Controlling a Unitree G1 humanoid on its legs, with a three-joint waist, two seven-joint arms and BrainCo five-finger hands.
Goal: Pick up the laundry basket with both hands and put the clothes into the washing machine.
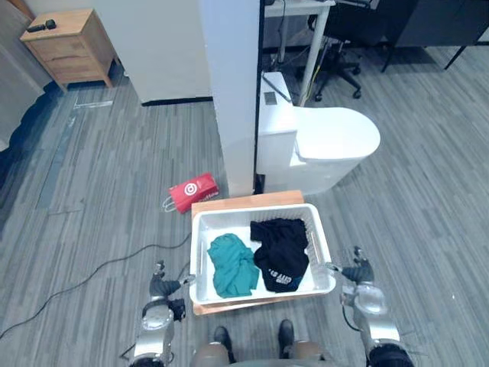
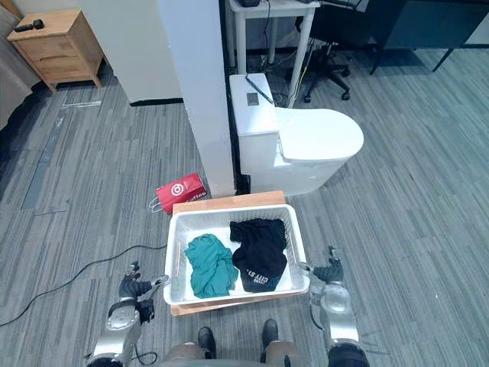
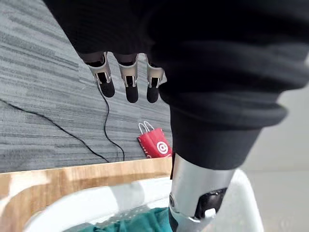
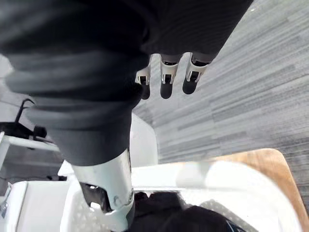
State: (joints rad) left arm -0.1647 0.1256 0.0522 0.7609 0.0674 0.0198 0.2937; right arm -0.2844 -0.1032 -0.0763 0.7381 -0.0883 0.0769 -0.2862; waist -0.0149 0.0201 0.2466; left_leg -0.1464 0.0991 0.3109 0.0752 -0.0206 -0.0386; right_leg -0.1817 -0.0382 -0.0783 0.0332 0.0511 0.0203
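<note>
One white laundry basket (image 1: 202, 245) is set on a low wooden bench (image 1: 244, 201), between the two hands. The left hand (image 1: 162, 289) is held just beside its left wall, the right hand (image 1: 357, 274) just beside its right wall. The left fingers (image 3: 129, 89) and the right fingers (image 4: 165, 84) are stretched straight over the floor, holding nothing. Two garments are laid inside: one teal garment (image 1: 231, 265) and one black garment (image 1: 281, 252). One red bag (image 1: 192, 192) is seen on the floor by the bench.

Office space staged as a home: toilet (image 1: 328, 141), wooden nightstand (image 1: 69, 46), desk chair (image 1: 338, 70).
</note>
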